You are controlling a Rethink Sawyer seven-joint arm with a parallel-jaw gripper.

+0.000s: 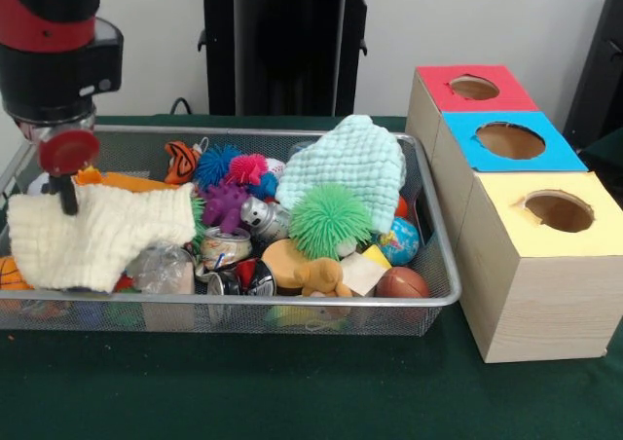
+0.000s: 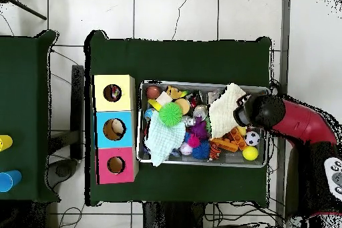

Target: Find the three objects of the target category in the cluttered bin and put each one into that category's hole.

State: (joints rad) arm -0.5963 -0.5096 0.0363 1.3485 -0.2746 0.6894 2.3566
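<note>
The wire mesh bin (image 1: 292, 304) is packed with toys and also shows in the overhead view (image 2: 200, 164). My gripper (image 1: 68, 204) is at the bin's left end in the front view and at its right end in the overhead view (image 2: 242, 116). It looks shut on the top edge of a cream knitted cloth (image 1: 107, 236) that drapes over the toys there (image 2: 226, 108). The yellow-topped box's hole (image 1: 558, 209) is nearest the camera in the front view. From overhead (image 2: 112, 93) something multicoloured shows inside it. A patchwork ball shows in the bin.
A mint knitted cloth (image 1: 350, 167) covers the bin's back right, beside a spiky green ball (image 1: 329, 221), a globe ball (image 1: 399, 240) and a brown ball (image 1: 401, 282). The blue-topped box (image 1: 509, 140) and the red-topped box (image 1: 474, 88) stand behind the yellow one.
</note>
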